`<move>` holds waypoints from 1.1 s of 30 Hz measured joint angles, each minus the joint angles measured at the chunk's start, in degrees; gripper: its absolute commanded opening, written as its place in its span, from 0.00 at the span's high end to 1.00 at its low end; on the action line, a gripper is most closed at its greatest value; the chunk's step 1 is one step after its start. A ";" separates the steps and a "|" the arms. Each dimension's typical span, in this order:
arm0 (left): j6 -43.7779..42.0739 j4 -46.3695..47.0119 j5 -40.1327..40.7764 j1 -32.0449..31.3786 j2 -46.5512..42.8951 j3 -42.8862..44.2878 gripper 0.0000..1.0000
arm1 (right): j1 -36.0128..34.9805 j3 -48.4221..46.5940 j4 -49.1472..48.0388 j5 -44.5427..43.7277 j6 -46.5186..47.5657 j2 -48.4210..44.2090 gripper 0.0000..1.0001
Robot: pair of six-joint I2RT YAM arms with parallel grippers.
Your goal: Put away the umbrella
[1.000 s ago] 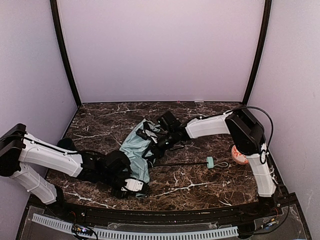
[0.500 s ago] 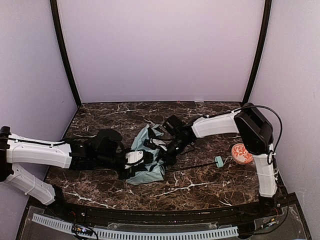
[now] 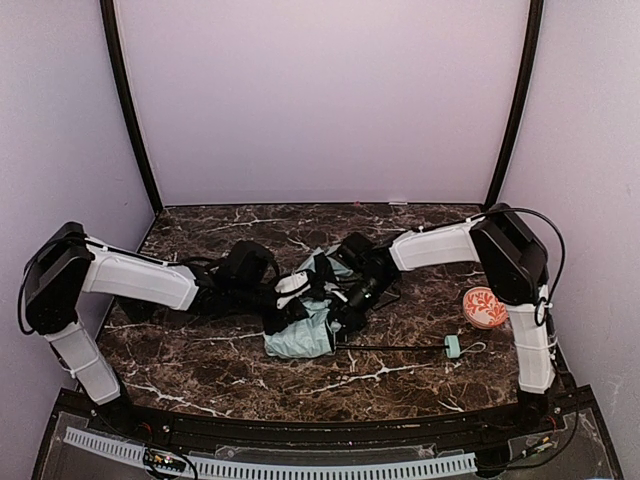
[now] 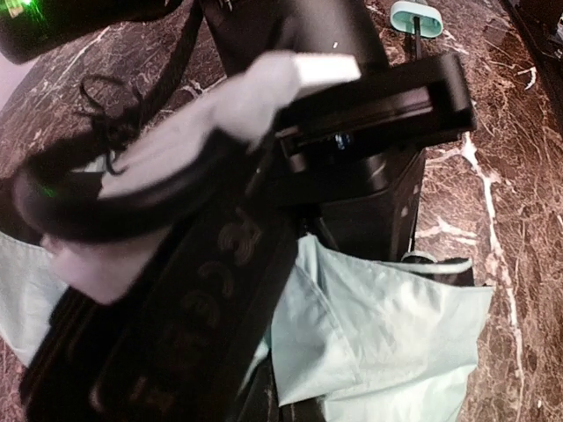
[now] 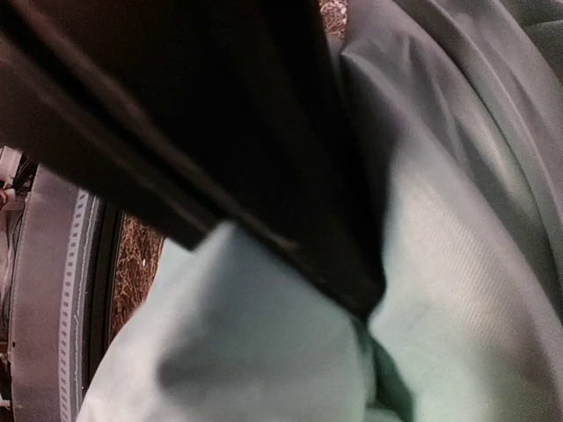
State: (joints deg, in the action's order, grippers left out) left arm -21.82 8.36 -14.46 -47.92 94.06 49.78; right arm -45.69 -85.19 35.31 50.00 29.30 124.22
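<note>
**Umbrella point(image 3: 300, 338) bunched at mid-table**

Heaped as mint cloth on the marble table point(image 3: 200, 350), thin shaft running right to the handle point(image 3: 452, 346). Pinched at its left edge by the clenched left gripper point(image 3: 280, 312). Pressed on the right by the right gripper point(image 3: 348, 305), slightly open, hold on cloth unclear. Orange dish point(image 3: 484, 307) well apart, far right.

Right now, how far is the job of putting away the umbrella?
Done: the umbrella is collapsed, its canopy a crumpled heap on the table. In hand: the left claw, shut, and right claw, slightly open, are in its fabric. Left: the shaft lies extended out to the handle, and the fabric is loose, not wrapped.
</note>
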 measured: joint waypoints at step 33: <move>-4.61 -3.91 -9.73 2.54 7.69 5.55 1.00 | 10.16 1.22 -30.32 -12.11 -36.85 -3.58 0.44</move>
State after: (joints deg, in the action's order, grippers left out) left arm -26.44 4.45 -24.18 -45.39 101.75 55.33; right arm -35.53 -83.96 4.99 37.89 -7.55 120.64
